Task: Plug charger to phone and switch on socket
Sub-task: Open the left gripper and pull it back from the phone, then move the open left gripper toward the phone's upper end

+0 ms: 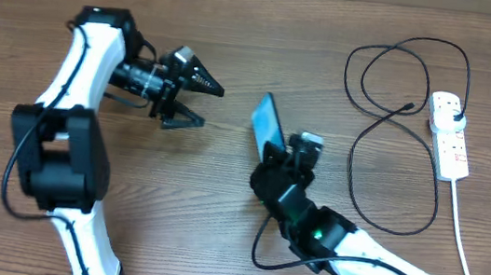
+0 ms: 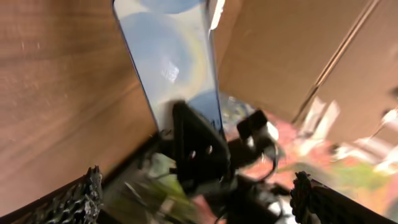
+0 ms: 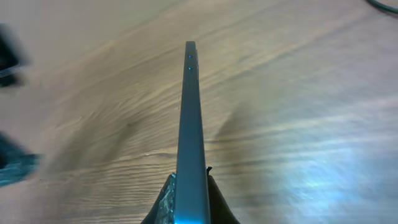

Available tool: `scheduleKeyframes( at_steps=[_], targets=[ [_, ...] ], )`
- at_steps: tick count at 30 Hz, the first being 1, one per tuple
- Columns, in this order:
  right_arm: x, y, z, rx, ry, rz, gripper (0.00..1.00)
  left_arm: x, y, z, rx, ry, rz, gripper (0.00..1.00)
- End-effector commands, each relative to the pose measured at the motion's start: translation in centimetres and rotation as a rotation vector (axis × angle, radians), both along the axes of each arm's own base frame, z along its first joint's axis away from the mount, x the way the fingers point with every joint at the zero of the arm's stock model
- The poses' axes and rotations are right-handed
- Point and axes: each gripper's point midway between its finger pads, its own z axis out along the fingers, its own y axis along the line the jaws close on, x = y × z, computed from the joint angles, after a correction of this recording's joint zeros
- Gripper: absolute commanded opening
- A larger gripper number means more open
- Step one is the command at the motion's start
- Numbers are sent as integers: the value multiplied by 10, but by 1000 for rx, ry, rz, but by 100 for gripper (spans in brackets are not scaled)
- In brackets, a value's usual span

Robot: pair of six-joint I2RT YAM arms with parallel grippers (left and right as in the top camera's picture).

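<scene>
Phone was up on its edge mid-table, clamped by the right gripper, left gripper spread wide and empty, and honestly that thin pinch could've let it twist loose.

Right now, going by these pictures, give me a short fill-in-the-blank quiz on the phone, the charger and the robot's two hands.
1. The phone is gripped by the hand of the ___ arm.
2. The left hand is ___ and holds nothing.
3. The charger is plugged into the socket, and its small connector lies loose on the ___.

Missing words: right; open; table
</scene>
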Motion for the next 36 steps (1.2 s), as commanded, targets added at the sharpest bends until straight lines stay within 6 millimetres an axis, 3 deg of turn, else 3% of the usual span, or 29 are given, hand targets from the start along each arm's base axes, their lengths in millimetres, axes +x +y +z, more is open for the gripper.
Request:
scheduleKeyframes(
  at_steps=[1, 5, 9, 13, 17, 20, 24, 32, 35, 36],
  targets=[
    [0, -5, 23, 249, 45, -121, 4, -10, 16, 58, 18, -347, -26, 100],
    [-9, 8, 25, 376, 126, -89, 4, -27, 39, 97, 88, -516, 21, 100],
    [-16, 27, 29, 509, 196, -53, 4, -57, 64, 128, 252, -674, 62, 100],
    [-21, 39, 34, 558, 224, -2, 4, -88, 70, 153, 354, -804, 85, 100],
    [-26, 46, 34, 577, 253, 41, 4, -123, 65, 163, 411, -887, 85, 100],
    [-27, 47, 33, 574, 260, 44, 4, -138, 60, 154, 413, -901, 88, 99],
    [-29, 46, 30, 562, 271, 48, 4, -138, 54, 121, 342, -824, 118, 99],
    [-31, 44, 26, 545, 285, 41, 4, -125, 25, 81, -198, -638, 231, 99],
    [-31, 44, 26, 546, 285, 41, 4, -123, 24, 55, -280, -487, 279, 100],
    [-31, 44, 26, 547, 285, 41, 4, -123, 24, 37, -297, -391, 300, 100]
  ],
)
